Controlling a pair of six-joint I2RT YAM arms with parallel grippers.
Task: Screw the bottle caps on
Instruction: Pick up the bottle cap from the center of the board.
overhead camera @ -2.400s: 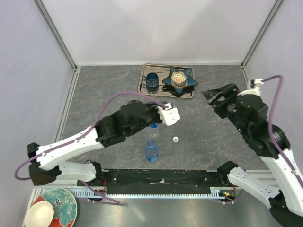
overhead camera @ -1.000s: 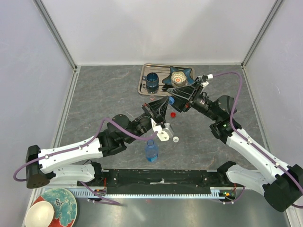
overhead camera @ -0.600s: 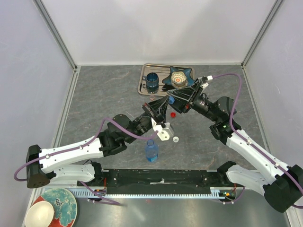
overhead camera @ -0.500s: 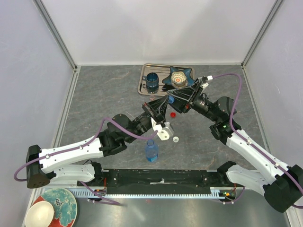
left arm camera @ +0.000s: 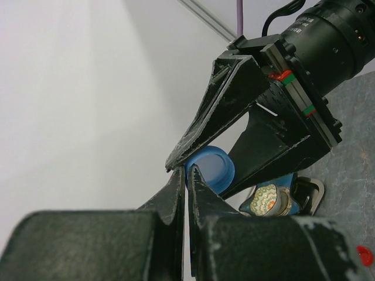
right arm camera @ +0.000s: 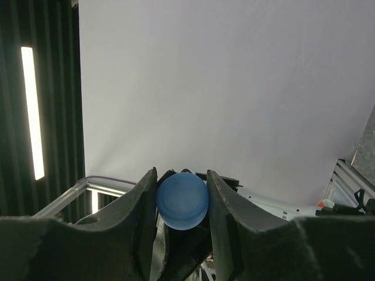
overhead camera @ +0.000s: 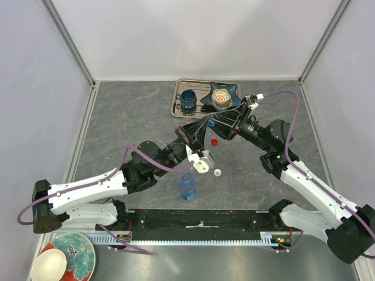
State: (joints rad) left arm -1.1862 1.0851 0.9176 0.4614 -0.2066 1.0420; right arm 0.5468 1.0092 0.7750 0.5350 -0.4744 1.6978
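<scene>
A blue bottle cap (overhead camera: 211,123) hangs in the air between both grippers, above the table's middle. My right gripper (overhead camera: 212,122) is shut on it, and its fingers (right arm camera: 140,199) press both sides of the cap (right arm camera: 181,202). My left gripper (left arm camera: 186,172) is shut with its tips pinching the rim of the cap (left arm camera: 212,171). An uncapped clear bottle (overhead camera: 187,187) stands upright near the front. A white cap (overhead camera: 217,172) and a red cap (overhead camera: 214,141) lie on the table.
A metal tray (overhead camera: 176,100) at the back holds a dark blue cup (overhead camera: 188,100) and a blue star-shaped dish (overhead camera: 221,96). A patterned plate (overhead camera: 76,250) and a white bowl (overhead camera: 48,264) sit off the table at the front left.
My right gripper has narrowed from mostly open until its fingers touch the blue cap. My right arm has moved in toward the middle, and my left gripper has risen a little.
</scene>
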